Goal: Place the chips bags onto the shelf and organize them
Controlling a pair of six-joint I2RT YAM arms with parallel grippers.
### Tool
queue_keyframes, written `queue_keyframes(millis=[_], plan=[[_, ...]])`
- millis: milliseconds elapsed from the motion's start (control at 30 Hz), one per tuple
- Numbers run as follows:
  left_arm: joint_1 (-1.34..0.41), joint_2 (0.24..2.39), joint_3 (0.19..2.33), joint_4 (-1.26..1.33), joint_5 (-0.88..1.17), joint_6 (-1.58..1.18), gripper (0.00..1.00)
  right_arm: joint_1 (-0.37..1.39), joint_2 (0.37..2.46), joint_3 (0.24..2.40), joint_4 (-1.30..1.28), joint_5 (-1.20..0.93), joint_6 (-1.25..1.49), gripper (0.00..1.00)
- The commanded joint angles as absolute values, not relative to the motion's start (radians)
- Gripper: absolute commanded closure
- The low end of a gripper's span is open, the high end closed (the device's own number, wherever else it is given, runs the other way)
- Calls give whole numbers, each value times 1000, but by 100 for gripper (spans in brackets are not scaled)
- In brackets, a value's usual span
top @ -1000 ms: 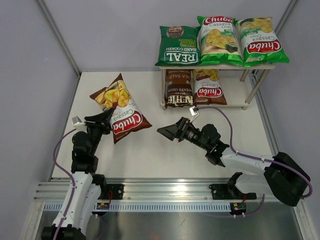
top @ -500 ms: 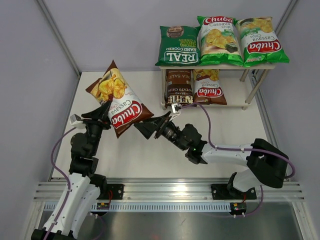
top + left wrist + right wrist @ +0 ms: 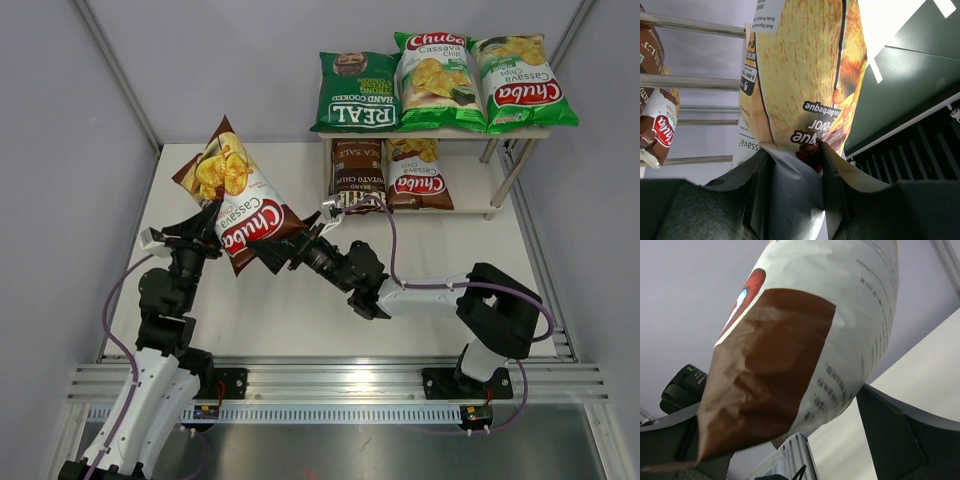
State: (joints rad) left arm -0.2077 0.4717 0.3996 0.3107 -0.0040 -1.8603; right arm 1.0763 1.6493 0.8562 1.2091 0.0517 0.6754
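My left gripper [image 3: 212, 228] is shut on the edge of a brown-red Chuba chips bag [image 3: 240, 205] and holds it tilted above the table; in the left wrist view the bag [image 3: 805, 75] rises from between the fingers [image 3: 757, 190]. The right gripper [image 3: 272, 252] is open at the bag's lower right corner, which hangs between its wide jaws in the right wrist view [image 3: 805, 340]. The shelf [image 3: 530, 131] at the back right carries a dark green REAL bag [image 3: 358, 95] and two light green Chuba bags [image 3: 437, 70] on top. Kettle [image 3: 357, 175] and brown-red Chuba [image 3: 417, 175] bags sit below.
Grey walls with metal posts close the table [image 3: 300, 310] at the left, back and right. A metal rail [image 3: 330, 380] with both arm bases runs along the near edge. The lower shelf board's right part [image 3: 470, 205] is bare.
The left gripper lifted the bag up and slightly back. The right arm reached left across the table until its open jaws came round the bag's lower corner.
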Motion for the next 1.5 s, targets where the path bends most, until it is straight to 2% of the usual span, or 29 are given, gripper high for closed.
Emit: queue_keyframes(millis=[0,300,367,433,500,533,633,733,767,833,867,933,1033,1267,1467], plan=[[-229,428,445,405,-6,-1882,84,1086,1649,926,1295,75,591,1],[-245,397,423,370,54,-1861,84,1078,1621,1022,1168,86,563,0],[-245,396,416,368,67,-1853,84,1068,1623,1032,1154,46,577,5],[-245,396,416,371,74,-1838,82,1059,1621,1026,1152,13,586,18],[-245,391,417,382,78,-1807,79,1045,1614,1020,1149,-26,594,42],[-245,384,419,379,77,-1795,73,1043,1608,1008,1147,-40,595,46],[-245,370,417,368,69,-1758,66,1039,1579,982,1144,-55,565,59],[-245,356,416,357,60,-1715,55,1039,1549,962,1129,-72,535,64],[-245,348,417,347,54,-1692,39,1039,1533,956,1120,-77,523,66],[-245,331,420,331,45,-1660,22,1029,1514,931,1109,-83,520,71],[-245,316,425,304,26,-1613,9,1023,1499,922,1108,-87,526,75],[-245,307,442,270,11,-1551,1,1005,1483,893,1108,-97,534,76],[-244,301,491,169,-23,-1404,1,982,1448,844,1100,-109,552,80],[-245,275,646,-390,-283,-1115,1,925,1245,626,1033,-100,621,82],[-244,304,682,-530,-278,-854,1,890,979,414,862,-40,673,84]])
